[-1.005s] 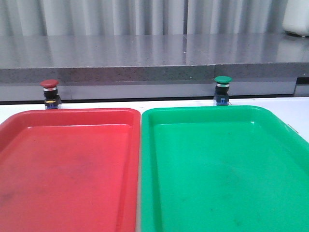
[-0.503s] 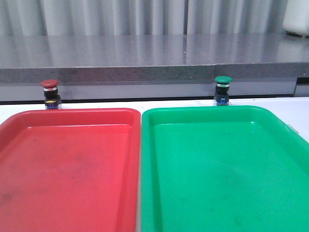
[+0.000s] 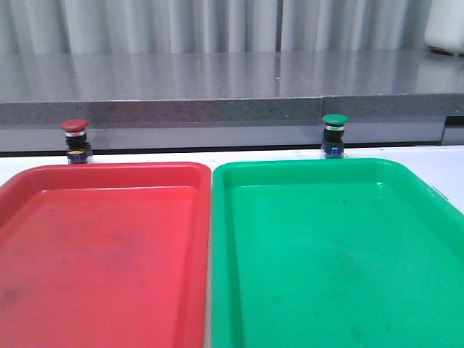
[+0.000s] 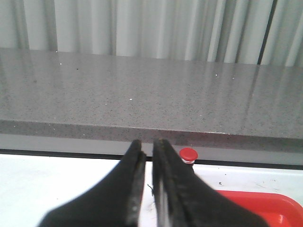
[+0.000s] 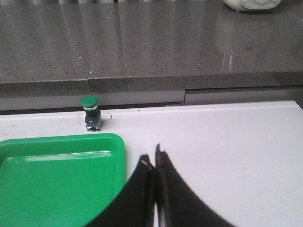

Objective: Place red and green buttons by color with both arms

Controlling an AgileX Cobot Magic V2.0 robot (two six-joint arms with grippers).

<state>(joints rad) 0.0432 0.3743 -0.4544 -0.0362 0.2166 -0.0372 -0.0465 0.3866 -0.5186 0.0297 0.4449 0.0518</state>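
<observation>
Right wrist: green button [image 5: 90, 111] beyond closed right gripper [image 5: 154, 161].

light: bright, even | glare: glossy grey counter [image 3: 217, 76] | focus: slightly soft

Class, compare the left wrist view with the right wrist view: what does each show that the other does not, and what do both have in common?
Only the left wrist view shows the red button, a corner of the red tray and the left gripper, its fingers nearly together. Only the right wrist view shows the green button, part of the green tray, the right gripper with its tips close together, and a white object on the counter. Both show the grey counter and the white table.
</observation>
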